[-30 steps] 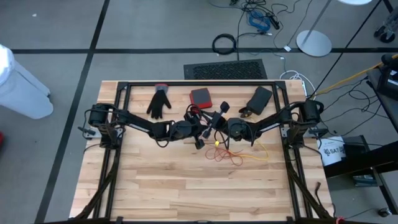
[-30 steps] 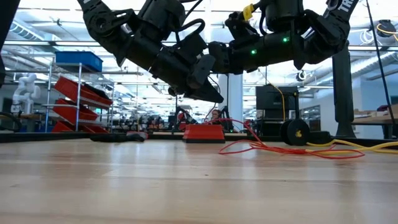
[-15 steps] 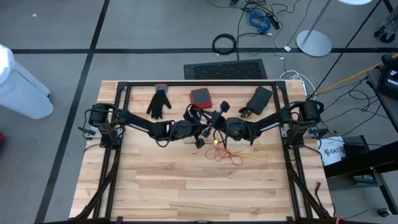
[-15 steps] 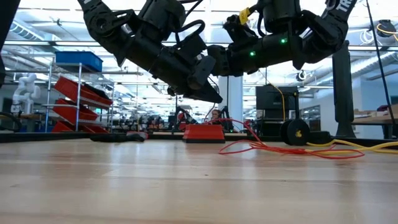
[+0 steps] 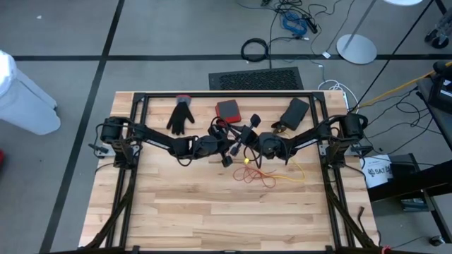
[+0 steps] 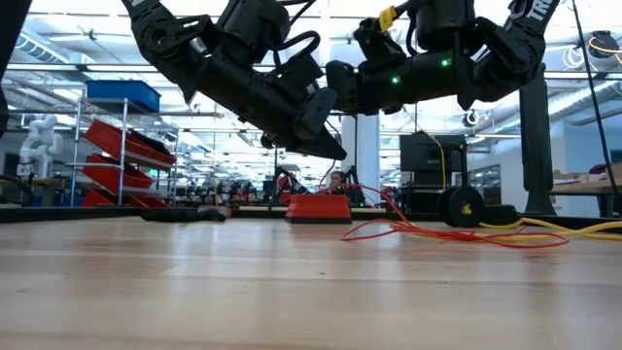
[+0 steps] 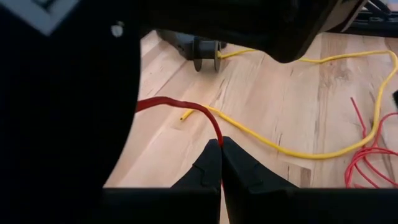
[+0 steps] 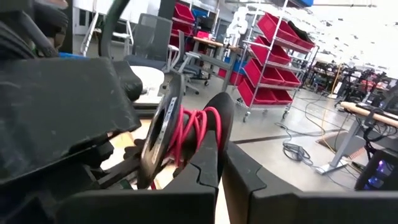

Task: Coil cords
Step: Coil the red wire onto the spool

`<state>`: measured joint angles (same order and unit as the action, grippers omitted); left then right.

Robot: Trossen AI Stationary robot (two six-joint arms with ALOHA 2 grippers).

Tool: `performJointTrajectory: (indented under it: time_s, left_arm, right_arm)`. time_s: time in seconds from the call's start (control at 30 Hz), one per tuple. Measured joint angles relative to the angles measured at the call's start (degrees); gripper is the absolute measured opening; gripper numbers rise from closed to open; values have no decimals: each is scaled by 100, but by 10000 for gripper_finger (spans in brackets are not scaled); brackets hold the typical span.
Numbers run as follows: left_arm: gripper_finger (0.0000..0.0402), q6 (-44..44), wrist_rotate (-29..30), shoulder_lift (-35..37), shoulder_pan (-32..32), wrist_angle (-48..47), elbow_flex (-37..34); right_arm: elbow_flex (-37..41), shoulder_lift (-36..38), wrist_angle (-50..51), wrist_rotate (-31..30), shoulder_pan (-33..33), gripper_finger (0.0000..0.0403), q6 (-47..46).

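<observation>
Both grippers meet mid-frame: the left gripper pinches the red cord; the right gripper, closed, grips the rim of the black spool holding its wound loops. A tug could unravel them.

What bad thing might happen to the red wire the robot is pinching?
The left gripper is shut on the red cord, and the right gripper pinches the rim of the black spool holding red loops. With both arms close together above the table, a pull might yank a cord out of a grip. The loose red tangle lies across the yellow cord, so winding could drag and snag both.
</observation>
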<state>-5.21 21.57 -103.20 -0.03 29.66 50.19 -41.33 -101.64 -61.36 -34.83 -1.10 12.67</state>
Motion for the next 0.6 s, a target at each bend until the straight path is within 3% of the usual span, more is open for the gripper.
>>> performJointTrajectory:
  time_s: [0.6]
  left_arm:
    - [0,60,10,11,-7,53,11]
  right_arm:
    - [3,384,-269,129,238,1,327]
